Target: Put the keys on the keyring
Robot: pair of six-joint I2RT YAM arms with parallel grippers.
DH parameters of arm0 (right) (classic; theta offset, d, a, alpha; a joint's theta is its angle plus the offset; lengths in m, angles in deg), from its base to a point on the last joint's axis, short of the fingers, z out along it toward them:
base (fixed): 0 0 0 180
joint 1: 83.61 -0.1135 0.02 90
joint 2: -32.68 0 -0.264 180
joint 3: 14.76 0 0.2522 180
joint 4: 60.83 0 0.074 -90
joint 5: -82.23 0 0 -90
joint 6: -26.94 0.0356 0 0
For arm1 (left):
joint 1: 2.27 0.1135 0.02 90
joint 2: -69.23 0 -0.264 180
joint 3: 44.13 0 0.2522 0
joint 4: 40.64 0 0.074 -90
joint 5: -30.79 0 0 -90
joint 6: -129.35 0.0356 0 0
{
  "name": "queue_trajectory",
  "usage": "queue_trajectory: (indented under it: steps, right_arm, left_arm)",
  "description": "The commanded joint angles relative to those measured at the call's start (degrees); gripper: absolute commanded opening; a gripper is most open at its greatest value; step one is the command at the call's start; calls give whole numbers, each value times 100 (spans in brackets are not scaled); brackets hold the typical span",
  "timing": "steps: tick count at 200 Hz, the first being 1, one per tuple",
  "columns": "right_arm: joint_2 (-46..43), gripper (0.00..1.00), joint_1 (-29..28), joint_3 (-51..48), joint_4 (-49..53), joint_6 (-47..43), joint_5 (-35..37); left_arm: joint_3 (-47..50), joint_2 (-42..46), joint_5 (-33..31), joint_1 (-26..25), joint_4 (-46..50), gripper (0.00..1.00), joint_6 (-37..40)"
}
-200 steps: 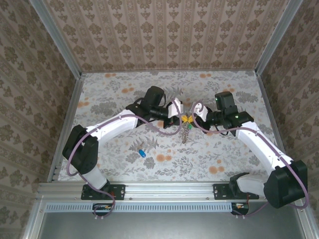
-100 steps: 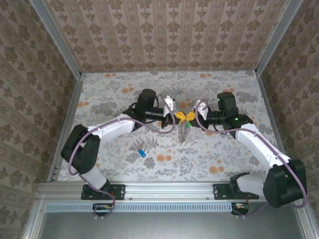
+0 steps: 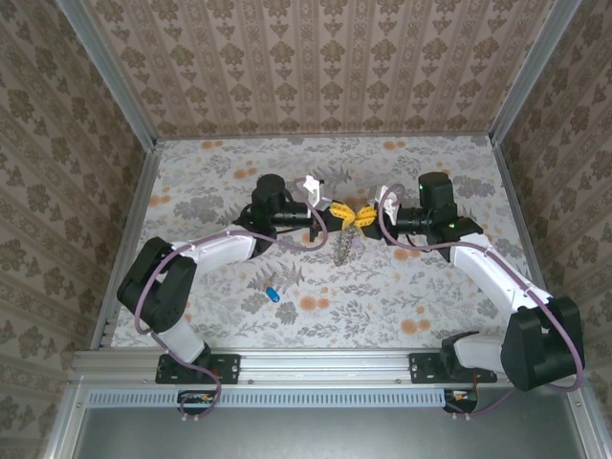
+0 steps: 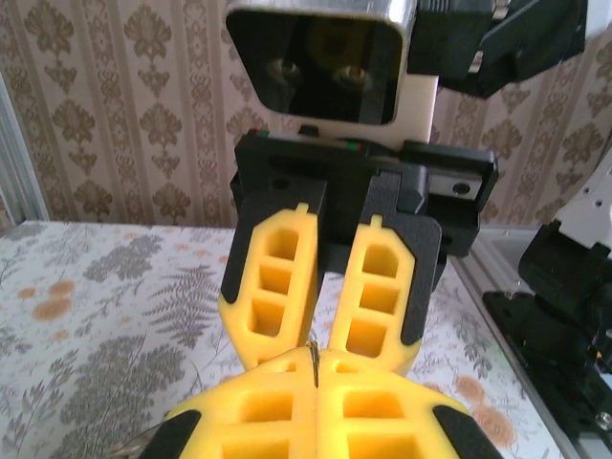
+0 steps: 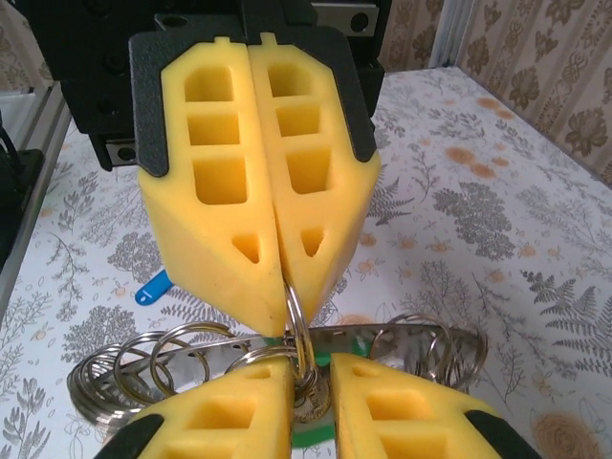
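Got both arms reaching out ahead of their bases, elbows bowed outward and wrists turned inward, so the two grippers sit nose to nose. My left gripper (image 3: 340,211) has its yellow fingers (image 5: 196,244) squeezed flat together, with the keyring (image 5: 295,320) pinched right at the tips. My right gripper (image 3: 357,216) is tip to tip with it, fingers (image 4: 251,352) cracked apart a little, leaving a narrow gap between the pads. Both wrists look about level with each other.
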Motion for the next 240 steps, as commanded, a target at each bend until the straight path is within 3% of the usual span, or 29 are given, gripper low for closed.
queue_trajectory:
  steps: [1, 33, 80, 133, 223, 240]
  right_arm:
    - [90, 16, 51, -45, -212, 219, -37]
    - [-113, 23, 47, -56, -224, 208, 213]
    - [-556, 31, 46, 87, 840, -461, 803]
    - [-788, 32, 56, 108, 773, -233, 356]
    - [-236, 26, 31, 218, 47, 241, 139]
    - [-171, 12, 31, 222, 67, 240, 73]
  left_arm:
    - [-15, -56, 464, -35, -1204, 0, -550]
    - [23, 54, 338, -36, -759, 0, -224]
    - [60, 228, -46, -26, -31, 0, 278]
    - [37, 230, -66, -39, -44, 0, 288]
    - [-51, 199, 3, -132, -20, 0, 311]
    - [-63, 188, 14, -125, -32, 0, 312]
